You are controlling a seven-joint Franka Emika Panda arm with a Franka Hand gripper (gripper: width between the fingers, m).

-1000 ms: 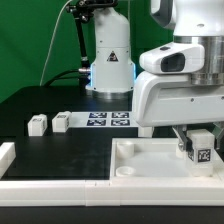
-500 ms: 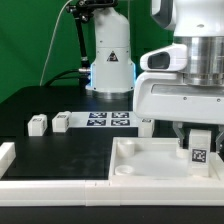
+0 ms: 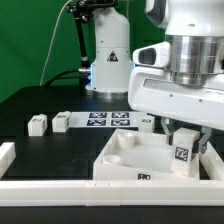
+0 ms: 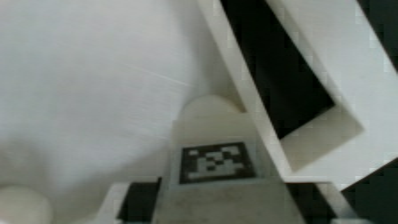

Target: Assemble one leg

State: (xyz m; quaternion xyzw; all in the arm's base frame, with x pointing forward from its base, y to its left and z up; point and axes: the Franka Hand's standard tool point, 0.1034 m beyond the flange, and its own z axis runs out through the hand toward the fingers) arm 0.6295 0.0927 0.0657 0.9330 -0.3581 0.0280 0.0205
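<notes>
My gripper (image 3: 185,148) is shut on a leg (image 3: 183,155), a small white block with a black-and-white tag facing the camera. The leg stands upright in the near corner, at the exterior view's right, of the large white square top (image 3: 125,160), which lies skewed on the black table. In the wrist view the leg (image 4: 217,150) fills the space between my two dark fingers (image 4: 146,205), with the top's white surface (image 4: 89,90) and its raised rim (image 4: 267,70) behind it. Whether the leg's lower end sits in a corner socket is hidden.
Two loose legs (image 3: 38,124) (image 3: 62,121) lie on the table at the exterior view's left. The marker board (image 3: 108,119) lies behind the top. A white rail (image 3: 50,186) runs along the table's front edge. The robot base (image 3: 110,60) stands at the back.
My gripper has turned and shifted a little to the exterior view's left with the leg. The white top has swung round with it, from square-on to skewed, its near corner moving left.
</notes>
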